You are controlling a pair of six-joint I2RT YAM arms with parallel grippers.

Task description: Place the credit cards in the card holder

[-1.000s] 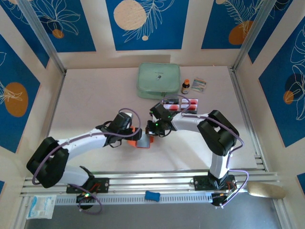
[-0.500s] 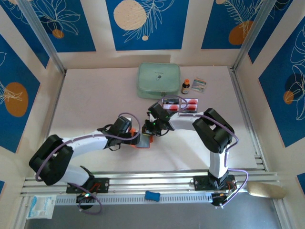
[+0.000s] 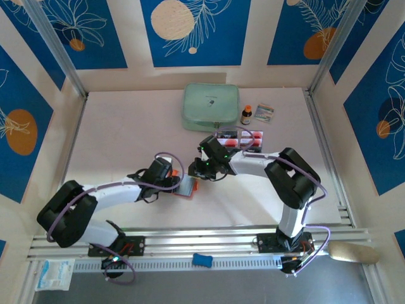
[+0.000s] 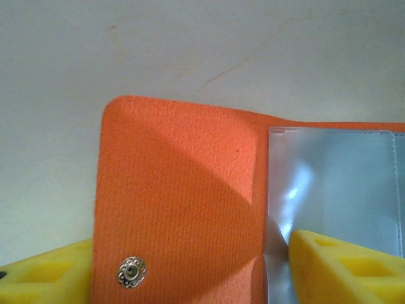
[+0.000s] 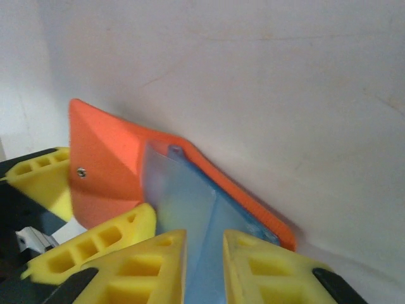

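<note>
The orange card holder lies open at mid-table. In the left wrist view its flap with the snap button faces me, and a greyish clear sleeve lies to the right. My left gripper stands open astride the flap, its right finger resting on the sleeve. My right gripper is partly open around a bluish clear sleeve of the holder. From above, my left gripper and right gripper meet at the holder. The credit cards lie in a clear tray behind.
A mint-green zip case sits at the back, with a small brown bottle and a printed packet to its right. The clear tray lies just behind the right gripper.
The holder has shifted slightly to the left, and my left gripper slightly toward the near edge. My right gripper has stayed at the holder's far edge, with its arm's elbow swinging slightly.
</note>
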